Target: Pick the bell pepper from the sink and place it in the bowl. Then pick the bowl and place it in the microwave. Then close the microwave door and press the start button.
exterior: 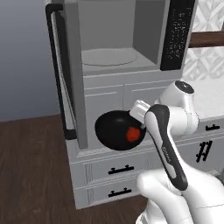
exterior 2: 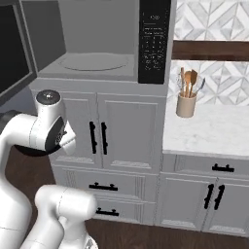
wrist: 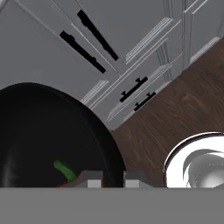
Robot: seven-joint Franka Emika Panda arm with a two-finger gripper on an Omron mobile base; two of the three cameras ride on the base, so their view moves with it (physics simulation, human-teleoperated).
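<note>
My gripper (wrist: 111,180) is shut on the rim of the glossy black bowl (exterior: 114,130), which it holds in the air in front of the grey cabinet below the microwave (exterior: 118,39). The red bell pepper (exterior: 132,134) lies inside the bowl, near the fingers; its green stem (wrist: 65,170) shows in the hand view. The microwave door (exterior: 65,74) stands swung open to the left, with its black bar handle outward. Inside, the round turntable (exterior: 109,57) is bare. The black control panel (exterior 2: 154,39) is at the microwave's right side. The sink is out of view.
Paneled cabinet doors (exterior 2: 112,131) and drawers (exterior: 118,168) with black handles fill the wall under the microwave. To the right, a marble counter (exterior 2: 214,129) carries a beige utensil holder (exterior 2: 186,104). Dark wood floor (exterior: 30,175) lies to the left and below.
</note>
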